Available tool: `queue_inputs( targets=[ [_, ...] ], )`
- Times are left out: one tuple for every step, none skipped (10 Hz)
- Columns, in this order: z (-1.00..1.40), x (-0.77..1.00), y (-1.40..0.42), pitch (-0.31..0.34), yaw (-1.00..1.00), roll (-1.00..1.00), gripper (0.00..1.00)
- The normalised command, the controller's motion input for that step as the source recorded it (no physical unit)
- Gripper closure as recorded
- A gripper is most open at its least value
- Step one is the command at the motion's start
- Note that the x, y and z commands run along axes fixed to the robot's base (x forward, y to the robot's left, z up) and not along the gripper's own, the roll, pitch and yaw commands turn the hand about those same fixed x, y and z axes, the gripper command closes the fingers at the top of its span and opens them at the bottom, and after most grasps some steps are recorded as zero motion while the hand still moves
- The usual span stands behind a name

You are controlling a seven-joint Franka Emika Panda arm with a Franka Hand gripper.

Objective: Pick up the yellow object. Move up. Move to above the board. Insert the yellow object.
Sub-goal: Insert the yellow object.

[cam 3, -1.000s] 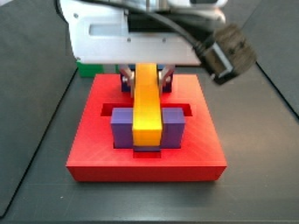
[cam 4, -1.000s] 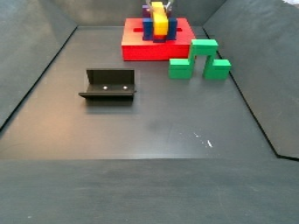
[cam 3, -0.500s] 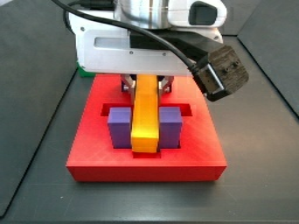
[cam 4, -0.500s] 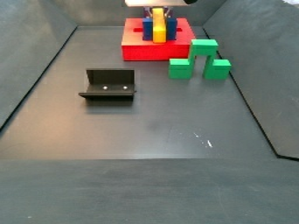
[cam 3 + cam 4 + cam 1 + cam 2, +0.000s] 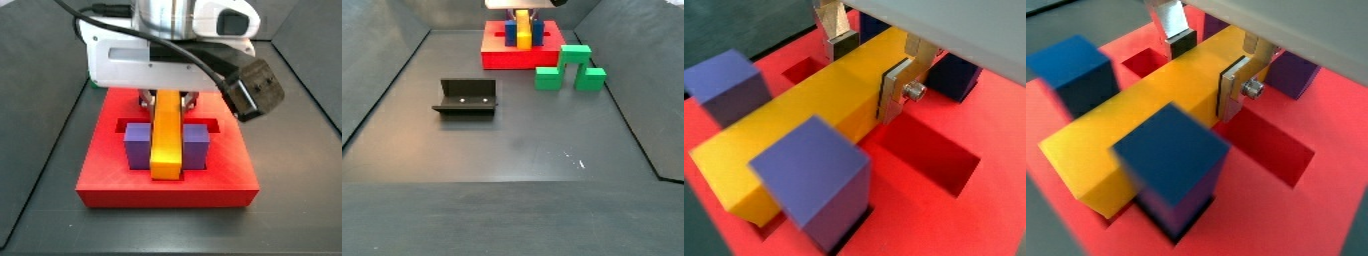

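The claw (image 5: pixel 871 62) sits low over the board (image 5: pixel 107 180), its silver fingers (image 5: pixel 895 88) closed onto the sides of the yellow object (image 5: pixel 811 115) near its middle — both wrist views show the plates pressed against the bar. The yellow object (image 5: pixel 167 135) lies flat along the board's middle, running from 12 to 6 o'clock in a side view, between two purple blocks (image 5: pixel 138 147) that flank it at 9 and 3 o'clock. On the dark bench (image 5: pixel 516 150) the fixture (image 5: pixel 465 98) stands well apart from the board (image 5: pixel 509 58), and green blocks (image 5: pixel 569 70) sit just beside the board at about 4 o'clock.
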Motion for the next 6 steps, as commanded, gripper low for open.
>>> queue_inputs(
  targets=[
    [-0.20,0.03,-0.14,0.103,-0.10,0.07,1.00],
    [-0.24,0.00,0.00,0.087,-0.15,0.06,1.00],
    [-0.23,0.00,0.12,0.103,-0.15,0.05,1.00],
    [-0.13,0.01,0.21,0.126,-0.09,0.02,1.00],
    [0.00,0.09,0.33,0.157,-0.06,0.00,1.00],
    [0.00,0.10,0.33,0.161,-0.05,-0.01,1.00]
  ],
)
